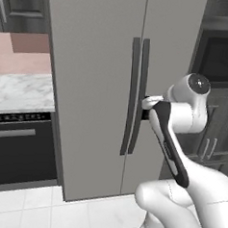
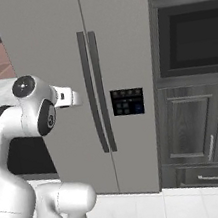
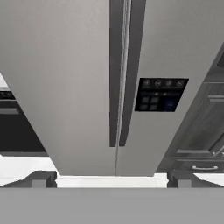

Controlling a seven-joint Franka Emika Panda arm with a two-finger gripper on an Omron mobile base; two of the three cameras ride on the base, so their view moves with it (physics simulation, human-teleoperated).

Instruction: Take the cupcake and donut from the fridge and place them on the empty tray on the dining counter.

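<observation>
Fingertips: two small dark tips at bottom of hand view, set wide apart, nothing btwn them.
Pincer: fully open, holds nothing; faces the fridge front, apart from it.
Arm: white w/ dark joints, elbow bent, wrist level w/ mid-height of the handles in both base views.
Fridge: tall matte grey two-door cabinet fridge, both doors shut, straight ahead of the hand.
Handles: pair of long dark vertical bars either side of the centre seam, running side by side.
Panel: small black control panel w/ faint buttons on the right-hand door, just right of the handles, about mid-height.
Cupcake, donut: can't tell where; doors closed.
Left of fridge: white-grey marble-topped bench over a black oven w/ a grey bar handle; pinkish wall above.
Right of fridge: dark wood cabinets w/ silver handles, dark built-in oven or microwave window above them.
Floor: white tiles in front of the fridge base.
</observation>
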